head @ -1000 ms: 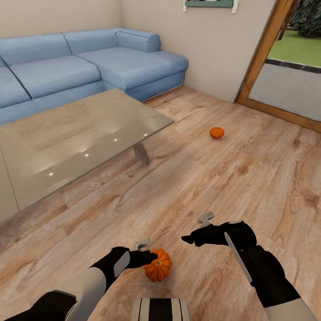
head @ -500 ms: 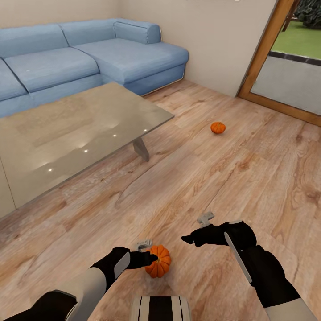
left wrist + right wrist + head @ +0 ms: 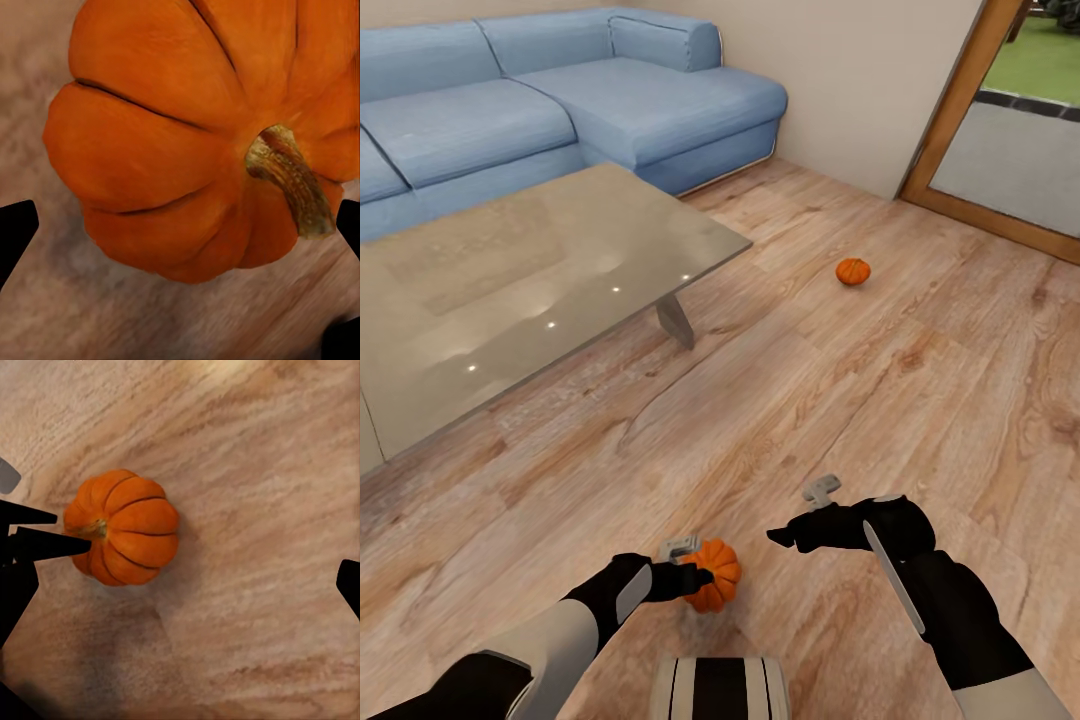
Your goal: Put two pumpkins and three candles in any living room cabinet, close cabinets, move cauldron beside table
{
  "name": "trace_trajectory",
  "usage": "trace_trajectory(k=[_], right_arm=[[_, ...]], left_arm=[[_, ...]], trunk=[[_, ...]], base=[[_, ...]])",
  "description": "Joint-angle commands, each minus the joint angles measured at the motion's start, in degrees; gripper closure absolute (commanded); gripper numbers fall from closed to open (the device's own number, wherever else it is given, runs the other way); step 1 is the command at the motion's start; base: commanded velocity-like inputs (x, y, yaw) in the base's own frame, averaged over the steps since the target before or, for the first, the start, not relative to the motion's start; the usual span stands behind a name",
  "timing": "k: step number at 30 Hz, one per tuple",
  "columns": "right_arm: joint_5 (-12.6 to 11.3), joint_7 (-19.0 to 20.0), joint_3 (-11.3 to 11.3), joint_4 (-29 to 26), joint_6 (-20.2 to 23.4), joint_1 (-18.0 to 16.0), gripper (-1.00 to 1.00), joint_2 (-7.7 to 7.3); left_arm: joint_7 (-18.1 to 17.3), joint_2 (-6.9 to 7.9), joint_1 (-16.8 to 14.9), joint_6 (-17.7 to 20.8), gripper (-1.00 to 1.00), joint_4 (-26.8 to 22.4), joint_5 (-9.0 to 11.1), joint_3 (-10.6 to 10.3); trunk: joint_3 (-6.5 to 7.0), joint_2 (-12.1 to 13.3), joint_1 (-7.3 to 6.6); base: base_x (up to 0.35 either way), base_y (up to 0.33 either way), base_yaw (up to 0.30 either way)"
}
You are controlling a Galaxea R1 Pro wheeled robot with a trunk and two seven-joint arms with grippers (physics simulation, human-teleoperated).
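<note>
You are looking at a light wood-plank floor (image 3: 880,400). A blue corner sofa (image 3: 560,100) stands against the beige wall (image 3: 860,80). Just in front of the sofa sits a low, glass-topped coffee table (image 3: 510,290), catching small light reflections. Beyond the sofa's end, a wood-framed doorway (image 3: 960,110) opens onto grass.

Both arms were black toward the wrists. The left forearm turned pale grey-white further back, with a small light panel set into the black part, then went black again near the elbow. The right forearm carried a long pale grey strip along its black casing. Each hand, left (image 3: 695,577) and right (image 3: 788,536), had tapered black fingers and a small light-grey bracket on top. A white trunk part with black stripes sat between the arms.
</note>
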Motion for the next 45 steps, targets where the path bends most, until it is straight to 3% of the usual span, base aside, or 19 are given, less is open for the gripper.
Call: trace_trajectory(k=[1, 28, 45], right_arm=[[0.09, 0.13, 0.06, -0.05, 0.23, -0.03, -1.0, -0.04], [0.09, 0.12, 0.06, 0.04, 0.23, -0.03, -1.0, -0.04], [0.18, 0.04, 0.09, 0.04, 0.23, -0.04, -1.0, -0.04]], left_arm=[[0.04, 0.04, -0.01, 0.23, -1.0, -0.07, 0.55, -0.47], [-0.05, 0.04, -0.02, 0.05, -1.0, -0.19, 0.66, -0.47], [-0.18, 0.04, -0.01, 0.05, -1.0, -0.19, 0.66, -0.47]], trunk=[[-0.04, -0.01, -0.01], [-0.04, -0.01, -0.01], [-3.58, -0.23, 0.4]], base=[[0.0, 0.0, 0.0], [0.039, 0.0, 0.0], [0.0, 0.0, 0.0]])
